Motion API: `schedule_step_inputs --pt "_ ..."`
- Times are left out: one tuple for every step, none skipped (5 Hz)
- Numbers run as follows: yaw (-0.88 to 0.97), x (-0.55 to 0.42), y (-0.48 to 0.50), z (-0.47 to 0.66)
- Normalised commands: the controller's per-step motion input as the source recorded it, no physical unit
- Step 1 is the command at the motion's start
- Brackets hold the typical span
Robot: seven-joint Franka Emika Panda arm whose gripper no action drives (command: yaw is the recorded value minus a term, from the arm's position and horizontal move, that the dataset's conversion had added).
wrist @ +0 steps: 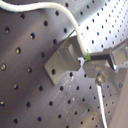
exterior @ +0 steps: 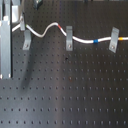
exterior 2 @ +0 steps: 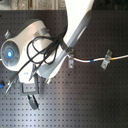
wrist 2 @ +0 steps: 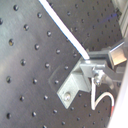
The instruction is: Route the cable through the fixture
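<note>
The cable (exterior: 82, 40) is running across the upper part of the first exterior view, a white line snaking from upper left to upper right, with a red band near the crest of its hump and a blue band further right. It is passing through two of the three gray brackets, the middle fixture (exterior: 69, 38) and the right fixture (exterior: 114, 40), but is not yet in the left fixture.

Up close in the first wrist view, the cable (wrist: 60, 10) is curving down to the bracket (wrist: 62, 62), and a green band is showing right at the bracket's edge. In the second wrist view the cable (wrist 2: 62, 27) is coming diagonally down to the fork of the same bracket (wrist 2: 77, 82), with a loose loop hanging past it in the lower right.

My claw (wrist: 107, 60) is sitting right beside that fork; I am seeing metal fingers at the frame's right edge, but I cannot tell whether they are clamped on the cord or parted.

To do this well, I judge I should be keeping the cord taut and lined up with the slot, pressing it straight down between the prongs rather than dragging sideways, since a slack cord could ride over the top. The desk (exterior: 65, 100) is a black perforated board.
</note>
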Motion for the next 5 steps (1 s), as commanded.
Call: schedule_step_inputs --pt "-0.11 -0.268 -0.109 0.00" --pt "0.00 -0.274 0.174 0.15" --pt "-0.01 -0.219 0.236 0.45" --pt "0.00 -0.188 0.088 0.32" --pt "-0.01 -0.168 -0.018 0.02"
